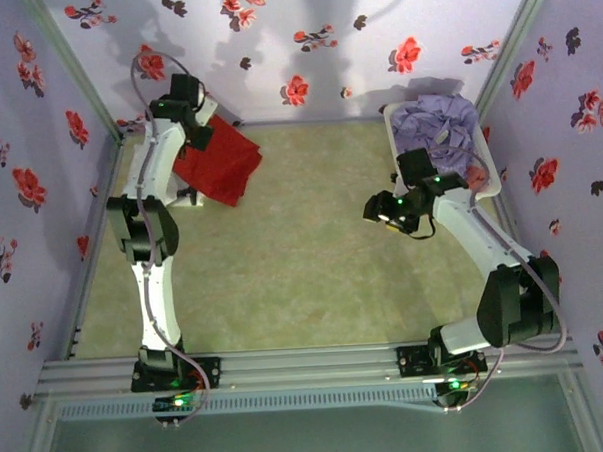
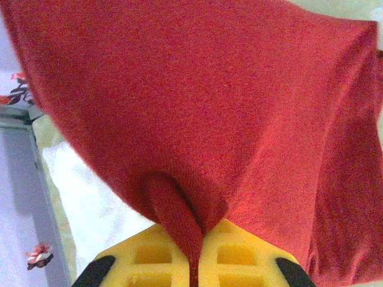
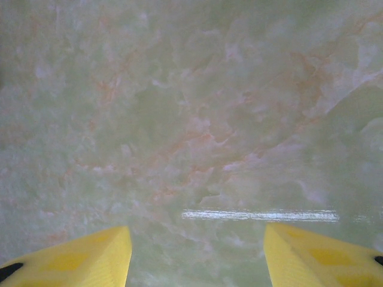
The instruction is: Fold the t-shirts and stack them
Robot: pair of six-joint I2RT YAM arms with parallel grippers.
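Fold of red t-shirt [image 2: 209, 107] clamped between left fingers [image 2: 149, 263], right fingers [image 3: 78, 257] apart over green table [image 3: 191, 119]

White link shells with black joint housings are showing on both arms. On the left arm [image 1: 147, 243] a grey cable [image 1: 139, 68] is looping off the far end, and another is trailing by its black base [image 1: 173, 377]. On the right arm [image 1: 482, 243] a grey cable is curving round the elbow, and green LEDs [image 1: 400, 197] are glowing on the black wrist block. Green lights are glowing at both bases too. The left gripper [image 2: 194, 230] and right gripper [image 3: 195, 230] are showing yellow fingers [image 3: 84, 257] with shallow square recesses and black bits at the outer corners.
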